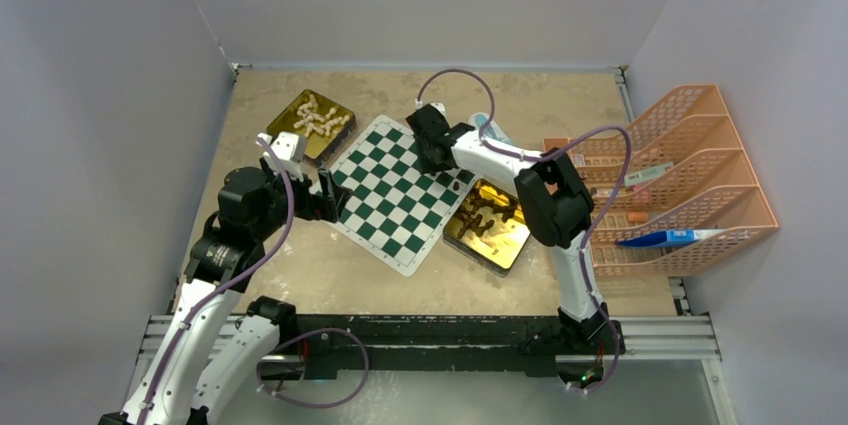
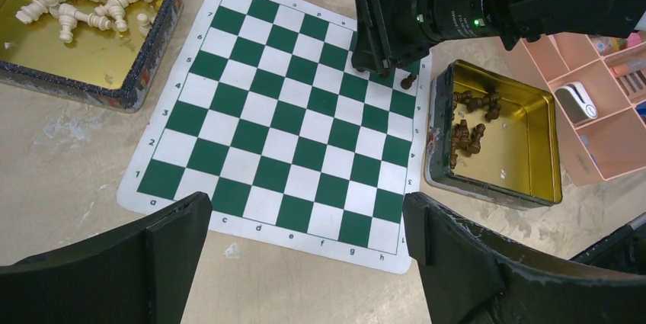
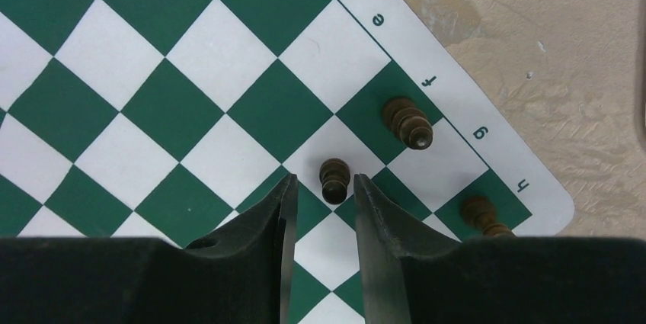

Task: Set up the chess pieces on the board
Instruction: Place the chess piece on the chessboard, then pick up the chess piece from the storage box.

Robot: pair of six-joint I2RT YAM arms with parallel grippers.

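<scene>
Grey walls enclose a beige desk [image 1: 300, 275], with the board [image 1: 395, 190] lying at its middle. The right fingers [image 1: 436, 160], slightly parted, flank a dark pawn [image 3: 335, 179] on the board's side facing the desk's right edge, beside two other dark pieces [image 3: 407, 122]. The left fingers [image 1: 328, 195] hang wide apart and empty.

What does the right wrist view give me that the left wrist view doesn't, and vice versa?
Right wrist only: a clear view of all three dark brown pieces standing near the board corner, one at the tips of the open right gripper. Left wrist only: cream pieces in one gold tin, loose brown pieces in a second tin, the open left gripper. Both: the board and the right gripper.
</scene>
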